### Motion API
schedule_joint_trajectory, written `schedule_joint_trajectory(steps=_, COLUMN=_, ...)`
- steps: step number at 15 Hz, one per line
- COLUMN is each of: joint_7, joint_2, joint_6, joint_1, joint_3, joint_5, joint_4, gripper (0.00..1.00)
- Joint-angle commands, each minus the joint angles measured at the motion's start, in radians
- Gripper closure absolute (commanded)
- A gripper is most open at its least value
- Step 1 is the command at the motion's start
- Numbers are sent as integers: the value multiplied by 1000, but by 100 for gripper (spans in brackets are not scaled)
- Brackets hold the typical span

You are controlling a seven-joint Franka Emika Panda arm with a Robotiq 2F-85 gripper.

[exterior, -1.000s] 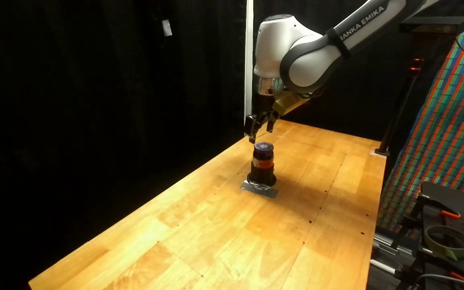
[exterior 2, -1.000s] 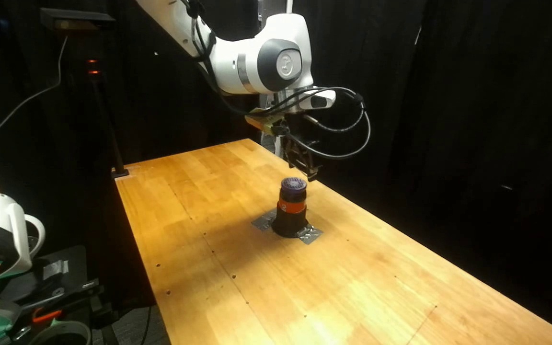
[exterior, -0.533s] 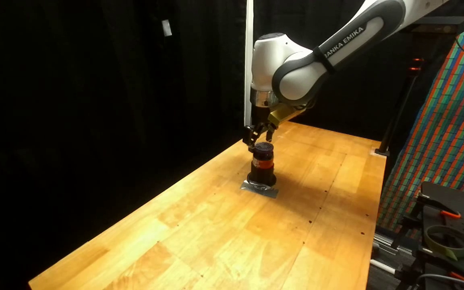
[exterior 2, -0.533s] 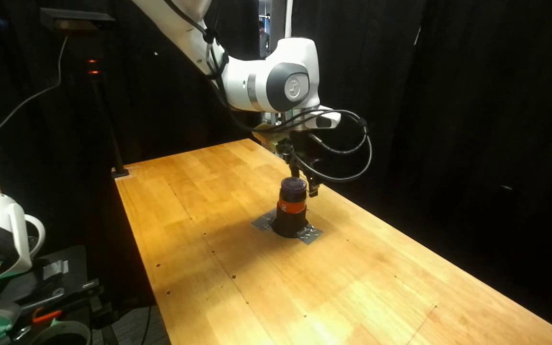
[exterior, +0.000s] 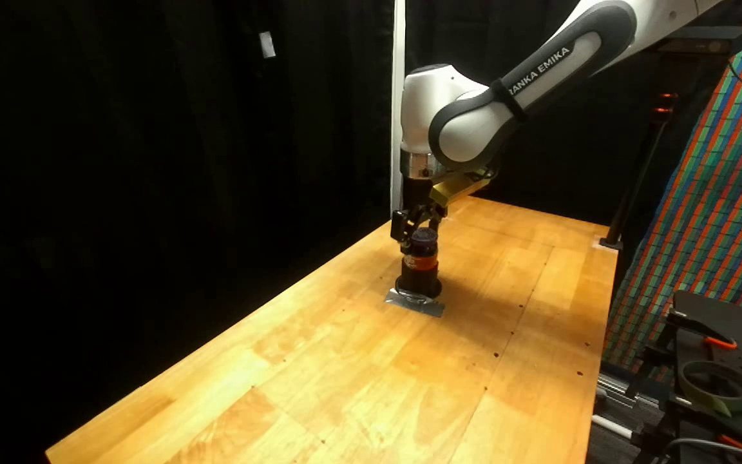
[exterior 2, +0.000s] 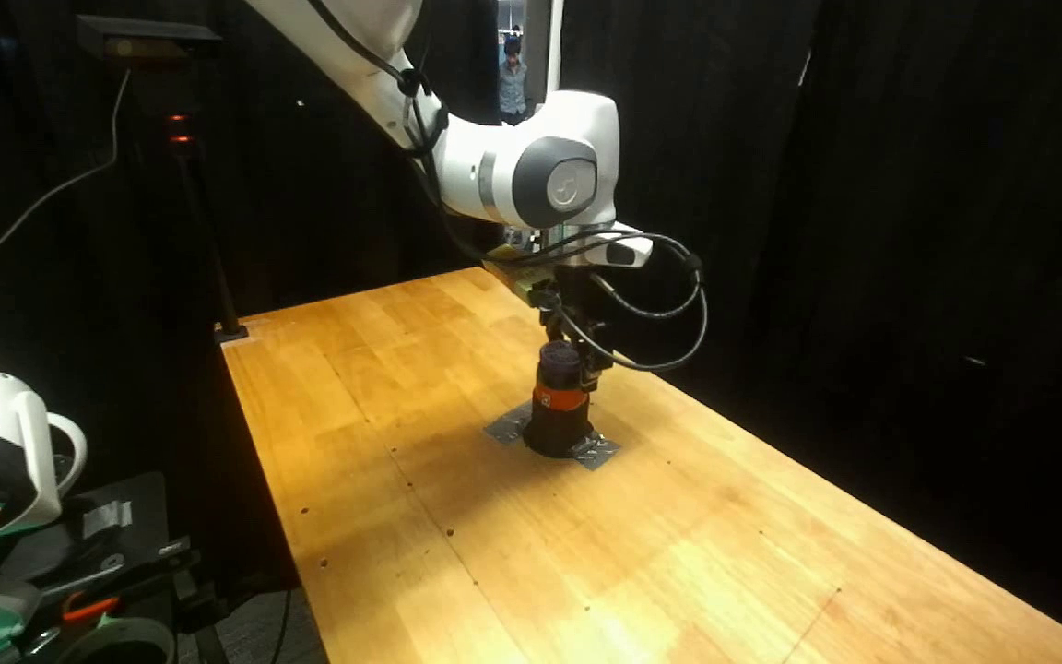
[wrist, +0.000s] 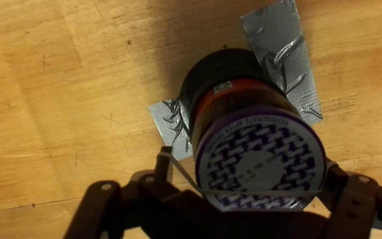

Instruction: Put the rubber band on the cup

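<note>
Orange-red marks the middle of the dark cup point(exterior 2: 560, 400), standing upright before me. Between the rim of its lid point(wrist: 260, 169) and one finger point(wrist: 164, 166) there's a gap, hardly any by the other; seen from the wrist, the lid lies between the spread fingers of the gripper point(wrist: 249, 166). A pale rubber band point(wrist: 240, 192) spans them across it, touching or not I can't tell. Silver tape point(wrist: 284, 63) flanks the base, wooden table point(exterior 2: 752, 516) running out on every side.
</note>
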Motion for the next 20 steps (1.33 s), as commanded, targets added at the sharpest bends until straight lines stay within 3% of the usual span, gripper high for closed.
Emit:
schedule_joint_trajectory(steps=1, joint_7=-76, joint_2=-54, joint_6=-101, joint_1=-15, joint_3=16, joint_5=61, joint_4=-19, gripper=0)
schedule_joint_trajectory(steps=6, joint_7=-154, joint_2=-102, joint_6=-188, joint_1=-43, joint_3=37, joint_5=131, joint_4=-66, gripper=0)
schedule_joint_trajectory(steps=12, joint_7=-213, joint_2=-91, joint_6=-190, joint_1=-53, joint_3=53, joint_5=190, joint_4=-140, gripper=0)
schedule_joint_trajectory(steps=13, joint_7=-212, joint_2=-106, joint_6=-174, joint_1=-47, joint_3=50, joint_5=182, joint_4=-166, gripper=25)
schedule_joint_trajectory(steps=15, joint_7=-210, joint_2=-135, joint_6=-133, joint_1=-42, joint_3=45, joint_5=171, joint_4=-210, gripper=34)
schedule_joint_trajectory(steps=20, joint_7=-203, joint_2=-246, joint_6=55, joint_1=-44, joint_3=45, joint_5=177, joint_4=-368, gripper=73)
